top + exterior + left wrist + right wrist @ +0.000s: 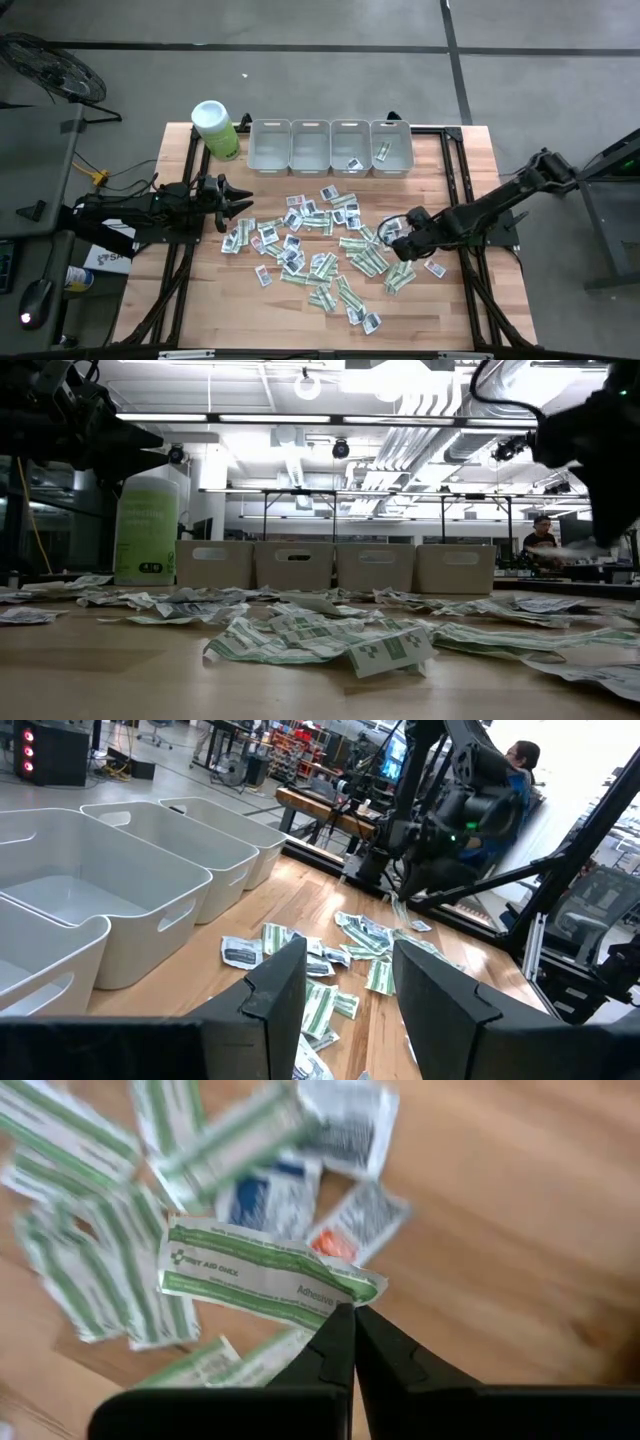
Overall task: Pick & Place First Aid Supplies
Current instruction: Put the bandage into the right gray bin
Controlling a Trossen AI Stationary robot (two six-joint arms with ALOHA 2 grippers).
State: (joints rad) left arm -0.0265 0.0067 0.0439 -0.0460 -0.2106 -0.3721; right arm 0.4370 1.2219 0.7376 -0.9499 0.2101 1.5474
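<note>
Now the right gripper (352,1320) pinches shut on a green-and-white strip (262,1274), seemingly just above the packets (320,245). Left gripper (243,201) waits open near the bins (330,146).

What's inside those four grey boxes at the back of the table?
From above, the two left bins look empty. The third bin holds one small white packet, and the fourth bin holds a green-and-white strip. At table height, their walls hide everything inside.
</note>
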